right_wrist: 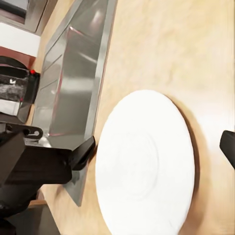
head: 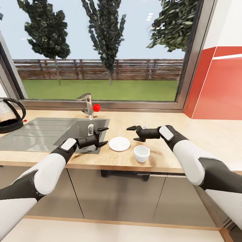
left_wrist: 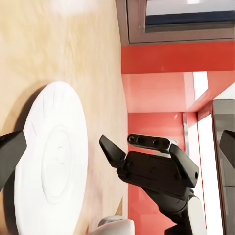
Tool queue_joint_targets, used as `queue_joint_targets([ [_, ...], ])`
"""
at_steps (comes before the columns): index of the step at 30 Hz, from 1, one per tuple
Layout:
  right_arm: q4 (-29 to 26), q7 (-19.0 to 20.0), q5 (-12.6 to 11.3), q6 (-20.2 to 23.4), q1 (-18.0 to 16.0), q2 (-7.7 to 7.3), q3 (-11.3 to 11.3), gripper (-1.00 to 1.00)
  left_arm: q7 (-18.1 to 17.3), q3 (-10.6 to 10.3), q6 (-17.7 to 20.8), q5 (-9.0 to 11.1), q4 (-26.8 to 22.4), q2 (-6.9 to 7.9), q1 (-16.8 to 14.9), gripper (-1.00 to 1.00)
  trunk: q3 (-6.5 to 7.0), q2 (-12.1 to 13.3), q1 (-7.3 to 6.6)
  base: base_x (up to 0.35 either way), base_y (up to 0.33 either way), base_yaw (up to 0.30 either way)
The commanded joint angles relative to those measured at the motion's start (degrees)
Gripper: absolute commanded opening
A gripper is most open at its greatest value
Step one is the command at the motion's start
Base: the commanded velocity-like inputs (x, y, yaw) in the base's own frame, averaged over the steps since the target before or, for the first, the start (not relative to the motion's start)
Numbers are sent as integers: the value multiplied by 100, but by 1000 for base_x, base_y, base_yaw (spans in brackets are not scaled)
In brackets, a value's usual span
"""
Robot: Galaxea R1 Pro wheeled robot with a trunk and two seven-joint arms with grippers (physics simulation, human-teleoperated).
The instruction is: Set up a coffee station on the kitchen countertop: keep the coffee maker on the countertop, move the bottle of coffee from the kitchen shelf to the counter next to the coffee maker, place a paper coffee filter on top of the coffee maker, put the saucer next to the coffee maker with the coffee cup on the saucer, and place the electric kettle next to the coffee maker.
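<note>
A white saucer (head: pixel 119 144) lies flat on the wooden countertop (head: pixel 201 134) just right of the sink. A white coffee cup (head: pixel 142 153) stands upright on the counter beside it, nearer the front edge and off the saucer. My left gripper (head: pixel 105 136) hovers open at the saucer's left edge, and my right gripper (head: pixel 132 133) hovers open at its right, both empty. The saucer (left_wrist: pixel 51 166) shows in the left wrist view with the cup's rim (left_wrist: pixel 115 226), and in the right wrist view the saucer (right_wrist: pixel 147 161) lies ahead. A black and glass electric kettle (head: pixel 10 116) stands far left.
A steel sink with drainboard (head: pixel 43 132) takes up the counter's left part, with a faucet (head: pixel 88 106) bearing a red knob behind it. A large window runs along the back. A red wall panel (head: pixel 215 87) rises at the right. Bare counter stretches right of the cup.
</note>
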Motion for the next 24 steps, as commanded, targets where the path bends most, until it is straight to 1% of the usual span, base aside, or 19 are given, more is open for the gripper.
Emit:
queue_joint_targets([
  [1,-3,-19,44,23,-4,11,-50,100,-12,20,21,-52,0,-1,-3,100,-6,-3,0,0,0,0],
  [14,-3,-119,19,23,-4,49,-46,100,-6,20,21,-52,0,-1,-3,100,-6,-3,0,0,0,0],
  [19,-3,-157,24,20,-4,114,-42,100,-5,20,21,-52,0,-1,-2,100,-6,-3,0,0,0,0],
  [24,-3,-502,14,16,-4,162,-37,100,-5,20,21,-52,0,-1,-5,100,-6,-3,0,0,0,0],
])
